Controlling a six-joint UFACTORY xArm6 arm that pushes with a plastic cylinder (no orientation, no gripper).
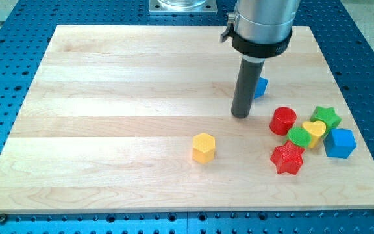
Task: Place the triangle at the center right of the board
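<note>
Board: the wooden board lay on a blue perforated table.
Triangle: the blue triangle sat just behind my tip, mostly hidden.
Tip: a bare rod, no jaws, gripping nothing.
Advice: push rightward gently, avoiding the red cylinder.

On the tabletop, my tip is set at 7 o'clock of the blue triangle, which is partly hidden behind the rod. At 4 o'clock of my tip, a cluster is gathered: red cylinder, green star, yellow heart, green block, blue cube, red star. The yellow hexagon is placed apart, at 8 o'clock
</note>
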